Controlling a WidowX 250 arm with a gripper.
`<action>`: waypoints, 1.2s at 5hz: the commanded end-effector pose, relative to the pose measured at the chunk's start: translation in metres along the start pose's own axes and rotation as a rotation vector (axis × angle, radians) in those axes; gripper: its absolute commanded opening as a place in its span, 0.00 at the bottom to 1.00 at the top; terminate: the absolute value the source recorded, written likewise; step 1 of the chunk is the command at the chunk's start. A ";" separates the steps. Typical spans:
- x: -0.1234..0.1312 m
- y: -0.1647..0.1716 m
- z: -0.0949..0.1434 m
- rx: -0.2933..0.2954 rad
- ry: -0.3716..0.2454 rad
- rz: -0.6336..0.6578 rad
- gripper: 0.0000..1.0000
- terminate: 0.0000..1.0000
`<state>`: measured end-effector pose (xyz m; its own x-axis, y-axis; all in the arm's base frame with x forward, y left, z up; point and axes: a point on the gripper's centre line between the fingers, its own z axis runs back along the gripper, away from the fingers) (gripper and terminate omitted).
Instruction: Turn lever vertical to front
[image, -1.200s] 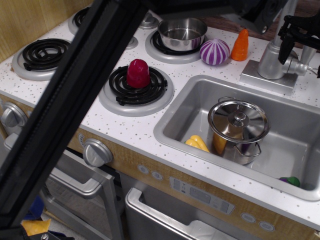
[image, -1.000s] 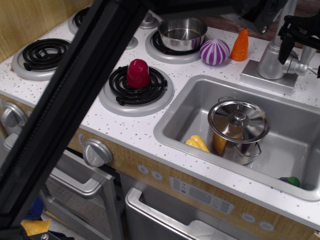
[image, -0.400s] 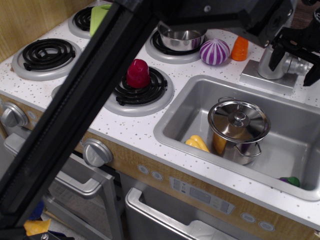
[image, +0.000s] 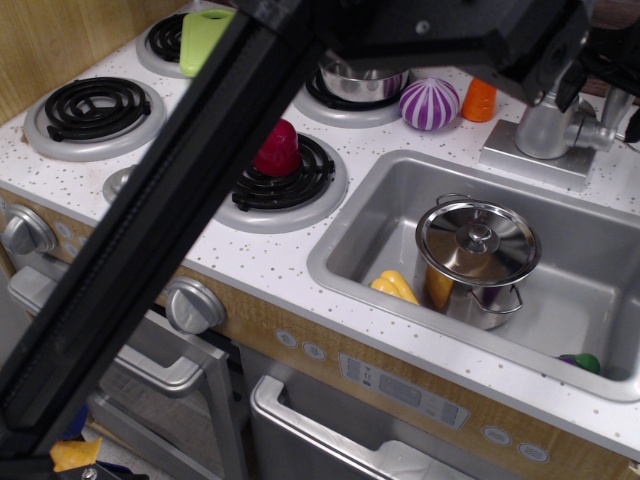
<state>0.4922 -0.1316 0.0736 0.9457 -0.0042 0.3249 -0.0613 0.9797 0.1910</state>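
Lever (image: 604, 133) juts sideways below the claw (image: 606, 72), whose opening is unclear.

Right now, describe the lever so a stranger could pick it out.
Find the sink, then the grey tap column behind the middle of its back edge. The lever is the short silver stub sticking sideways from that column, far smaller than it, unlike the round stove knobs.

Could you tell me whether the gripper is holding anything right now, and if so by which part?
It cannot be told: the gripper sits at the lever beside the tap column, but its fingers are cut off by the frame edge.
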 end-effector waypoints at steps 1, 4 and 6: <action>0.025 0.000 0.027 -0.034 -0.114 0.022 1.00 0.00; 0.040 -0.006 0.028 -0.004 -0.141 0.039 0.00 0.00; 0.016 -0.009 0.041 0.008 -0.081 0.087 0.00 0.00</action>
<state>0.4836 -0.1490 0.0681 0.9379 0.0869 0.3357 -0.1576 0.9692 0.1894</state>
